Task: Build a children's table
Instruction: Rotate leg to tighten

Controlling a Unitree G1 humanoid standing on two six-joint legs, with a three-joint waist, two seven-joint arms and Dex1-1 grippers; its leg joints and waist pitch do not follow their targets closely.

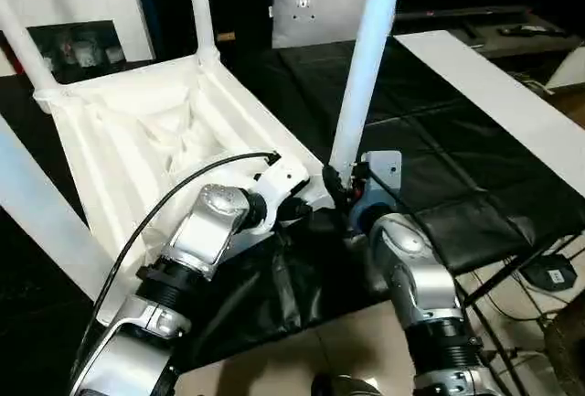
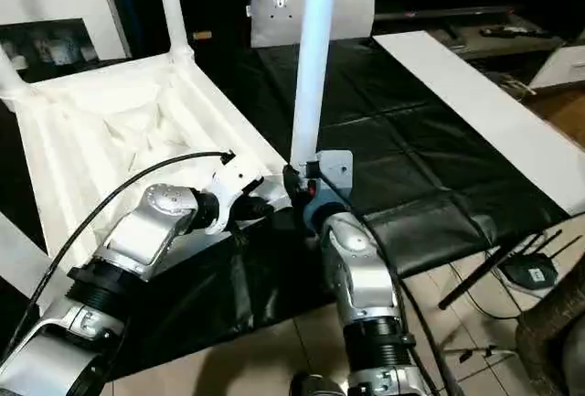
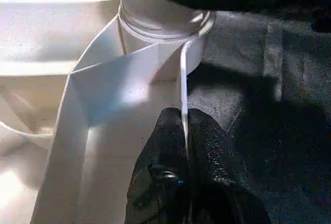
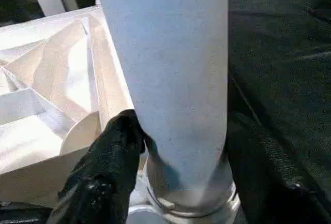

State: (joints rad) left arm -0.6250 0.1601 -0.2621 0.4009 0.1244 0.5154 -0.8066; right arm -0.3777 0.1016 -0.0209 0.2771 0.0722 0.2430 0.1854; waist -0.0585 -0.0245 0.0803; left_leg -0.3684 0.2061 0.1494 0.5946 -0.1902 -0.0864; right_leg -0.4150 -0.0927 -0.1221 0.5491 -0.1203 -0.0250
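The children's table lies upside down on a black mat: a white tabletop (image 1: 137, 140) with a raised rim. Legs stand up from its corner sockets, two at the back (image 1: 201, 3) (image 1: 23, 44) and one at the front left (image 1: 37, 204). A fourth leg (image 1: 366, 58) stands upright in the near right corner socket (image 3: 155, 22). My left gripper (image 3: 184, 131) is shut on the thin rim right beside that socket. My right gripper (image 1: 343, 186) sits at the base of that leg (image 4: 170, 53), close against it.
A grey-white pillow-like bag (image 1: 315, 3) stands at the back. A flat white board strip (image 1: 494, 94) lies along the right of the black mat (image 1: 439, 140). A white cabinet (image 1: 73, 12) is at the back left. Cables and a small device (image 1: 548, 275) lie on the floor at right.
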